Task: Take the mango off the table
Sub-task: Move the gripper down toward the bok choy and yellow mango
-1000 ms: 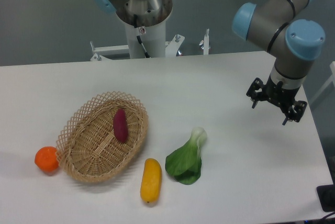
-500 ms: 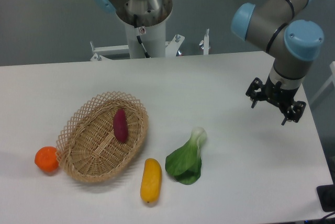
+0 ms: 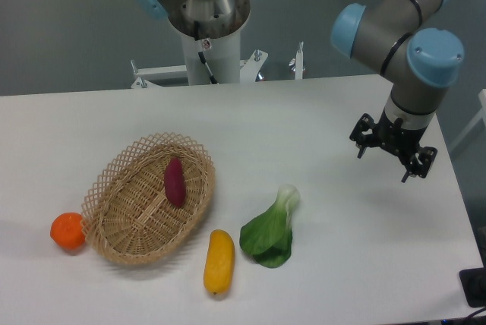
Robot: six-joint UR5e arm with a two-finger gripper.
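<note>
The mango [image 3: 219,262] is a smooth yellow-orange oval lying on the white table [image 3: 304,127] near the front edge, just right of the basket. My gripper [image 3: 386,162] hangs above the table's right side, far from the mango, with its black fingers spread open and nothing between them.
A wicker basket [image 3: 125,219] at the front left holds a purple sweet potato [image 3: 175,181]. A round orange fruit [image 3: 67,231] sits left of the basket. A green leafy vegetable [image 3: 271,230] lies right of the mango. The arm's base [image 3: 206,21] stands behind the table.
My gripper has shifted slightly to the left. The objects on the table have not moved.
</note>
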